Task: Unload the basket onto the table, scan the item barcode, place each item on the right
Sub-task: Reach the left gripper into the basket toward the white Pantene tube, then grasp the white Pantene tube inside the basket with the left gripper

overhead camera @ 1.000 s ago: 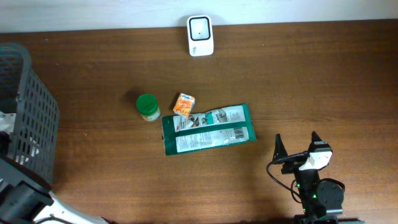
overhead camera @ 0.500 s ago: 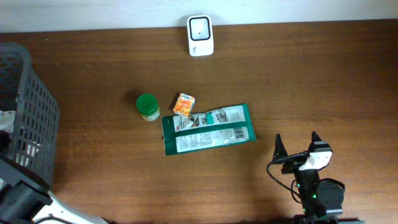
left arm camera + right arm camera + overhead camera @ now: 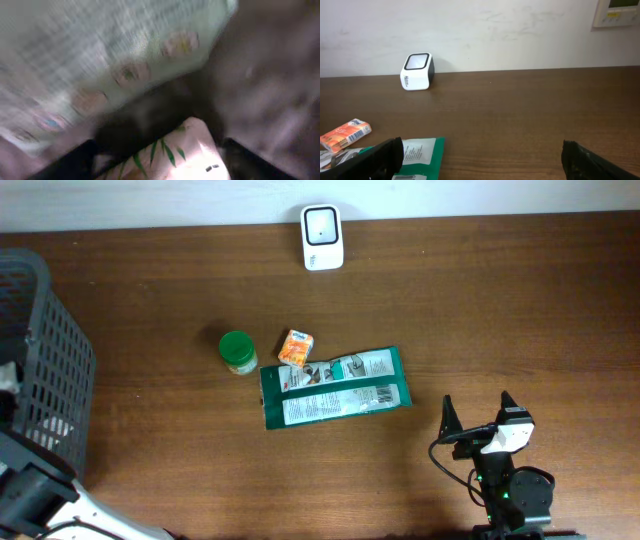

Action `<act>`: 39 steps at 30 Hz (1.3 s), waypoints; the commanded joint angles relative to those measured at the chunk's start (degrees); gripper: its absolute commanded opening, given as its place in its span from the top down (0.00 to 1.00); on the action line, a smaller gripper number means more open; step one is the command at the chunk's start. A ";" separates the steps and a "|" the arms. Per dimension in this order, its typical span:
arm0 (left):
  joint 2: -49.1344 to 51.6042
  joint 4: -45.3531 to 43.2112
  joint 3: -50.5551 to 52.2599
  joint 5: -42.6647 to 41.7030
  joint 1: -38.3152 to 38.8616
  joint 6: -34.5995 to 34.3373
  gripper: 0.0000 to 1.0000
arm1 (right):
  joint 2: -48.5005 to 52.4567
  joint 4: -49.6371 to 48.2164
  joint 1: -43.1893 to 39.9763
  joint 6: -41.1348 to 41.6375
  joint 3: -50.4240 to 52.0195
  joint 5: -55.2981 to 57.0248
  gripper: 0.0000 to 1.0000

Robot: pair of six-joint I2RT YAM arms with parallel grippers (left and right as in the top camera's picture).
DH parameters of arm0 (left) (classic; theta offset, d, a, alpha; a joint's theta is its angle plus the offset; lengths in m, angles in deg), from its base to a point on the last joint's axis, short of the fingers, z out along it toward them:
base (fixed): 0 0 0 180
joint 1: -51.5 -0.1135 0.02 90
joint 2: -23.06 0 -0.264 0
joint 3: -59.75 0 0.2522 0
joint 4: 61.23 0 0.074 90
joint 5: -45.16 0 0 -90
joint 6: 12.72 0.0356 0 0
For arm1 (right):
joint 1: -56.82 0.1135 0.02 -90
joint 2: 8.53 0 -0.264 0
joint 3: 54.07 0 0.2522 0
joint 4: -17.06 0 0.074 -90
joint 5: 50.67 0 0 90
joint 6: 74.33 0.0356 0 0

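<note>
Above the brown table (image 3: 500, 310), the right gripper (image 3: 478, 423) gapes wide, empty. The left gripper (image 3: 159, 161) shows only in blur: perhaps a pink packet (image 3: 195, 145) beneath, grip impossible to tell.

Obstacles at table centre: jar (image 3: 237, 350), box (image 3: 295, 347) and pouch (image 3: 335, 387), close together. Basket (image 3: 45, 380) blocks the left edge. Scanner (image 3: 322, 237) stands at the far edge. Bare table (image 3: 520, 310) spans the right half, and also the strip between scanner and the central group.
</note>
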 commanded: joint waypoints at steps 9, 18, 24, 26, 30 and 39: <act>1.31 4.44 -0.33 5.55 -0.31 10.29 0.01 | -0.44 0.24 -0.09 0.35 0.31 -0.13 0.02; 1.29 -0.31 -0.33 0.13 -0.31 10.27 0.67 | -0.44 0.24 -0.09 0.33 0.31 -0.13 0.02; 1.29 -1.09 -0.35 -5.03 -0.13 10.23 1.00 | -0.44 0.24 -0.09 0.33 0.31 -0.13 0.02; 1.27 -0.55 -0.94 -4.98 -0.07 9.57 1.00 | -0.44 0.24 -0.09 0.35 0.31 -0.13 0.02; 1.22 2.29 -5.70 -4.70 -0.09 2.71 1.00 | -0.44 0.24 -0.09 0.33 0.31 -0.13 0.02; 1.01 21.09 -31.32 1.46 -0.09 -33.38 1.00 | -0.44 0.24 -0.09 0.33 0.31 -0.13 0.02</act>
